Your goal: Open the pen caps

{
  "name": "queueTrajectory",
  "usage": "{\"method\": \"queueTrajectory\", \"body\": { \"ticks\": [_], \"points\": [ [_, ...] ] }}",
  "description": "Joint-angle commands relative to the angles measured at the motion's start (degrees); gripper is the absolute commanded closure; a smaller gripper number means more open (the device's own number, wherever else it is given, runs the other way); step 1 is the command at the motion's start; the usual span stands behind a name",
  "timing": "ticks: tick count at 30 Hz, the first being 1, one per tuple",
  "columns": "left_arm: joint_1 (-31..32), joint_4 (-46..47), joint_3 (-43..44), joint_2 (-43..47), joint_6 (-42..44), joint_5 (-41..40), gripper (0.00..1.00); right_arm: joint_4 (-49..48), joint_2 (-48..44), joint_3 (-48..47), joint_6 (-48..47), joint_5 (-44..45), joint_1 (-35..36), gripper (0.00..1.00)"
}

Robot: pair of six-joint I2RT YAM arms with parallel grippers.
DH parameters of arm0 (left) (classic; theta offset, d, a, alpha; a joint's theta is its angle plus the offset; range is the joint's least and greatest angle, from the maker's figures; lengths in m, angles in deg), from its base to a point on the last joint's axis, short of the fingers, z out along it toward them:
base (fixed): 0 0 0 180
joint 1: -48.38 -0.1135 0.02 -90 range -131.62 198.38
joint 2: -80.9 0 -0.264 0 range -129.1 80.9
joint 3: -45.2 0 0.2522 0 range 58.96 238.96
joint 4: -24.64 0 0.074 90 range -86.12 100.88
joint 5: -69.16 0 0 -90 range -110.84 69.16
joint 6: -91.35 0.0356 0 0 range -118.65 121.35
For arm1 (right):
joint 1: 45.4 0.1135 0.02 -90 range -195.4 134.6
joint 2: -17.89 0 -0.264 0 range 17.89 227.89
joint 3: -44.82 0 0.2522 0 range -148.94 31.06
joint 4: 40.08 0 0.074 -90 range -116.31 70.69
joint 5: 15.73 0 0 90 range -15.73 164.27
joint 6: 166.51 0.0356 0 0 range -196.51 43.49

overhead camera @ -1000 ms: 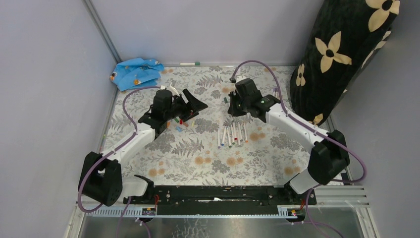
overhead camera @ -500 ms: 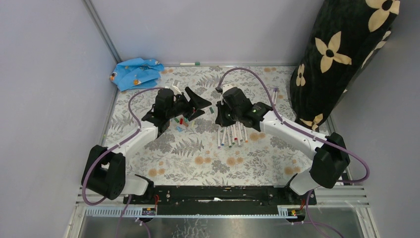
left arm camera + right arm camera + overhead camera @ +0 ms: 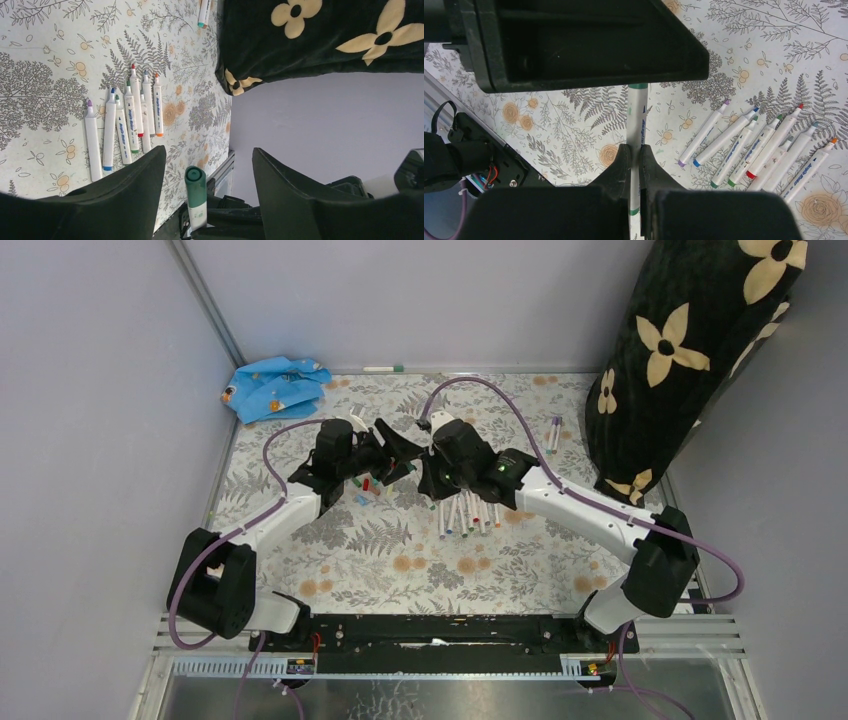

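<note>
My right gripper [image 3: 634,147] is shut on a white pen [image 3: 636,117] with a green cap [image 3: 195,184] and holds it above the table. The capped end sits between the fingers of my left gripper [image 3: 208,150], which is open, and the cap touches neither finger. In the top view the two grippers meet nose to nose, left [image 3: 400,452] and right [image 3: 428,468]. Several uncapped pens [image 3: 468,512] lie in a row under the right arm; they also show in the left wrist view [image 3: 125,125] and the right wrist view [image 3: 764,145]. Loose caps [image 3: 365,487] lie under the left gripper.
Two capped pens [image 3: 553,430] lie by a black flowered cushion [image 3: 690,340] at the back right. A blue cloth [image 3: 275,385] lies in the back left corner. One pen [image 3: 383,369] lies along the back wall. Walls close off the left and back.
My right gripper has carried the green-capped pen leftwards from the middle of the table up to the left gripper. The left gripper has shifted slightly right and stayed open.
</note>
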Motion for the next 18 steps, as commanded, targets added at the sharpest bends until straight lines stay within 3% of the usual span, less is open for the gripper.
{"method": "queueTrajectory", "body": {
  "ticks": [1,5,11,18],
  "points": [
    [0.21,0.8,-0.19,0.16,0.24,0.94,0.33,-0.76,0.93,-2.99,0.07,1.47,0.92,1.0],
    [0.21,0.08,-0.27,0.34,0.29,0.77,0.48,-1.06,0.97,-2.63,0.13,1.7,1.24,1.0],
    [0.16,-0.22,-1.04,0.25,0.47,1.14,0.55,-1.23,0.79,-2.73,0.18,2.05,1.38,1.0],
    [0.21,-0.22,-1.41,-0.04,0.9,1.39,0.73,-1.54,0.4,-2.3,0.26,2.53,1.37,1.0]
  ]
}}
